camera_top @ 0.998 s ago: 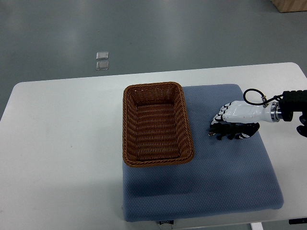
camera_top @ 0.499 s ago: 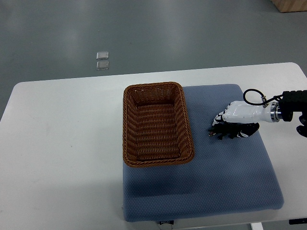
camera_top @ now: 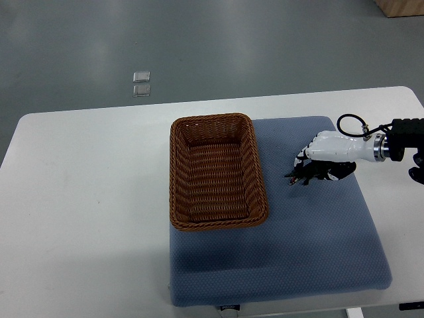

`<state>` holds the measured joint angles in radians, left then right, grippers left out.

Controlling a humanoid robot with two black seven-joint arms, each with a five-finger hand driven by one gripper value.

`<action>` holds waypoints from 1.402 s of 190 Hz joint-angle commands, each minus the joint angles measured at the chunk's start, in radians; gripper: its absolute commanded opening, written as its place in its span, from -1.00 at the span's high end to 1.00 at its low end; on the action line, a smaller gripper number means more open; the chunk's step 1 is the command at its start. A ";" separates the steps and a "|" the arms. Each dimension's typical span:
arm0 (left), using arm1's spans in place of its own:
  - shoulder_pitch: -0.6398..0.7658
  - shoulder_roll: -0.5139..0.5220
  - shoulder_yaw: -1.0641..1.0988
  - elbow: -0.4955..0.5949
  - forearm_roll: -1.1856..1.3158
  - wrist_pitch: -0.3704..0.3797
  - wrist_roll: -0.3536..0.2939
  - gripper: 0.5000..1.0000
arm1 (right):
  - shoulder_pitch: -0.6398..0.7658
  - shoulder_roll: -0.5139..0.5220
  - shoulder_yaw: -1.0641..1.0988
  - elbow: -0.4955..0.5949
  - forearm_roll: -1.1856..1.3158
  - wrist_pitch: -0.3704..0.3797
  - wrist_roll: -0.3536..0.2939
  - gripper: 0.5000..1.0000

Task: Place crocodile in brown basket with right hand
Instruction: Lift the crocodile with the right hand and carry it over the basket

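Note:
The brown wicker basket (camera_top: 218, 171) stands on the left part of the blue cushion (camera_top: 311, 252), with nothing inside it. My right hand (camera_top: 322, 161) comes in from the right edge and hovers over the cushion to the right of the basket. Its fingers are curled on a small dark crocodile toy (camera_top: 306, 174), whose front end pokes out toward the basket. Most of the toy is hidden under the white palm. The left arm does not show.
The cushion lies on a white table (camera_top: 86, 199) whose front edge is near the picture's bottom. Two small clear squares (camera_top: 141, 83) lie on the grey floor beyond the table. A wooden corner (camera_top: 401, 6) shows at the top right.
The right hand has risen and drawn slightly up the picture, lifting the crocodile with it. The basket has not moved.

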<state>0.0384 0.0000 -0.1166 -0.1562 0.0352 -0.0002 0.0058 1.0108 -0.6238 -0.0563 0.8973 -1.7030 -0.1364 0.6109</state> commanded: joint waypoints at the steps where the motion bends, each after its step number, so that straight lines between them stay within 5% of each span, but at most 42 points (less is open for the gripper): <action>1: 0.000 0.000 0.000 0.001 0.000 -0.001 0.000 -1.00 | 0.002 -0.001 0.027 0.000 0.000 0.001 0.000 1.00; 146: 0.000 0.000 0.000 0.000 0.000 0.000 0.000 -1.00 | 0.025 0.026 0.082 -0.003 -0.003 0.009 0.000 1.00; 267: 0.000 0.000 0.000 0.000 -0.001 0.000 -0.001 -1.00 | 0.080 0.191 0.234 0.000 0.002 0.012 0.000 1.00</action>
<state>0.0383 0.0000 -0.1166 -0.1564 0.0350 -0.0002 0.0056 1.0894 -0.4796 0.1446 0.8950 -1.7030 -0.1243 0.6109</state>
